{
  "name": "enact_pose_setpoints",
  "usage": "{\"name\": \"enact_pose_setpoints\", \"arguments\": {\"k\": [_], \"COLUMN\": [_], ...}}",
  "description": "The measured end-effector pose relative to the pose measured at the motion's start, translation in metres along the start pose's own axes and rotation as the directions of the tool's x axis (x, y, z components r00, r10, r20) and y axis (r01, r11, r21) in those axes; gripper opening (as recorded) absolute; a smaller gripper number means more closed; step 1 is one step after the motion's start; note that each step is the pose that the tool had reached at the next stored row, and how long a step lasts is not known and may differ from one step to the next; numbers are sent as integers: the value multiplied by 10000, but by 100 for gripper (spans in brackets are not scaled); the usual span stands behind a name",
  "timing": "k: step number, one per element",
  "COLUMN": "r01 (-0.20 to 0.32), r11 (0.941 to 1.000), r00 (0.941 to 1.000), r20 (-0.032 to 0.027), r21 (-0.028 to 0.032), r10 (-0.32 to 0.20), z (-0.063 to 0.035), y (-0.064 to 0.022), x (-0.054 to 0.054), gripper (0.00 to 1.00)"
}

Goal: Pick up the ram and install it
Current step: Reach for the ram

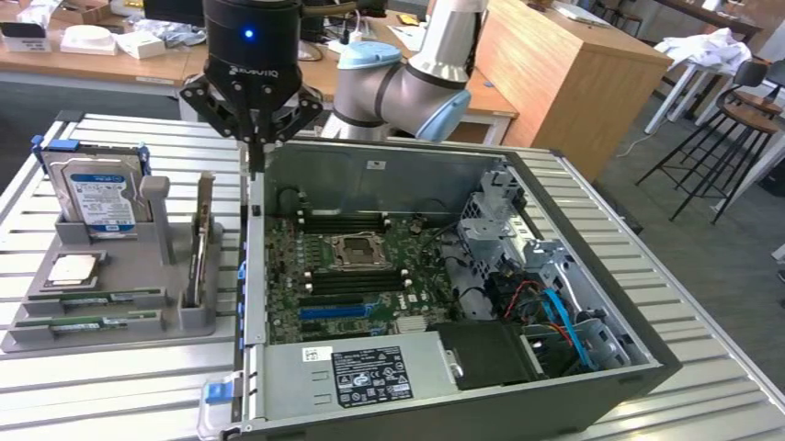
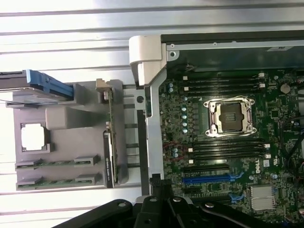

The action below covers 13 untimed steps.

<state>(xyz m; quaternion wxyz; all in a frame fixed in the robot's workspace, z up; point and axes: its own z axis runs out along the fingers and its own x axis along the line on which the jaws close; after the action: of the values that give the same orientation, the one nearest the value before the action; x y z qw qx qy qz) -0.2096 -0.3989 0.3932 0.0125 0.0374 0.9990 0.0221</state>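
At the upper left of the exterior view, the gripper [image 1: 253, 168] hangs clenched and empty over the computer case [image 1: 368, 179] edge, the ram [image 1: 98, 296] untouched in the grey tray [image 1: 197, 322] at lower left, so the pick looks barely begun and calls for opened fingers squared to that stick

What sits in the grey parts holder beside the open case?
In the grey holder: an upright hard drive, a processor, an upright expansion card and two green ram sticks. The drive's and card's lower edges are hidden in their slots.
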Motion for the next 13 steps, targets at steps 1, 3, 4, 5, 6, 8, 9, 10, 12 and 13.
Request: {"name": "enact_pose_setpoints", "arguments": {"k": [1,3,4,5,6,8,9,10,12,13], "r01": [-1,-1,-1,-1,0,0,0,0,-1,-1], "r11": [10000,10000,10000,10000,10000,10000,10000,10000,10000,10000], "r00": [10000,10000,10000,10000,10000,10000,10000,10000,10000,10000], "r20": [0,0,0,-1,-1,-1,0,0,0,0], "r21": [0,-1,0,0,0,0,0,0,0,0], "r10": [1,1,1,1,0,0,0,0,1,1], "z": [0,-1,-2,-3,-4,-4,-5,-5,-6,-6], "y": [-1,-4,-6,-7,-9,-12,-14,-15,-19,-20], "x": [19,61,82,102,123,166,188,210,252,273], "gripper": [10,10,10,10,10,10,10,10,10,10]}}
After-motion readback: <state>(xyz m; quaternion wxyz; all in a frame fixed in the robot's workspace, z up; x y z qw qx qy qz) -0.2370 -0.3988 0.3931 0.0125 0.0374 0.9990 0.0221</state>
